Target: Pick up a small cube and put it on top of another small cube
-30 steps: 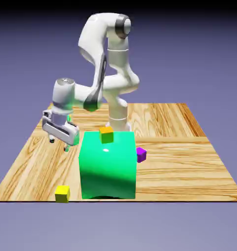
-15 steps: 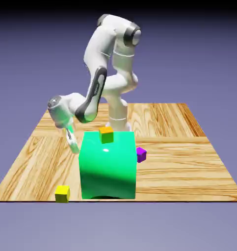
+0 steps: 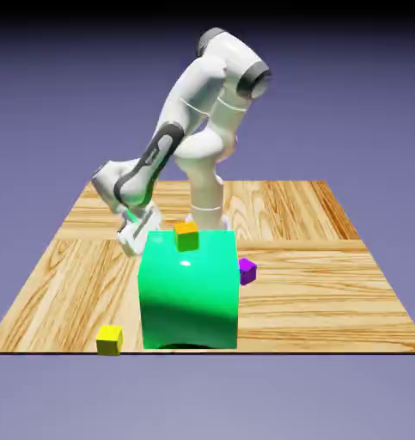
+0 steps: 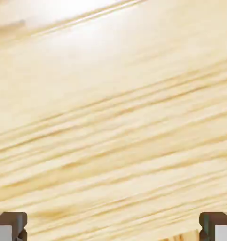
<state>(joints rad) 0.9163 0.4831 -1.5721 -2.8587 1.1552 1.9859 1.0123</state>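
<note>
The tiny orange cube shows just over the top back edge of the big green block, near the robot's base. The small teal cube is hidden in both views. My gripper hangs low over the table, right beside the block's upper left corner in the exterior view. In the hand view only pale wood grain fills the picture. The two grey fingertips sit far apart at the bottom corners, and my gripper is open with nothing between them.
The glossy green block stands at the front middle of the wooden table and hides what lies behind it. A small yellow cube lies at the front left edge. A small purple cube sits beside the block's right side.
The arm has swung and the hand has turned, moving to the exterior view's right until it is beside the green block's left corner. The jaws stayed open. No cube moved.
</note>
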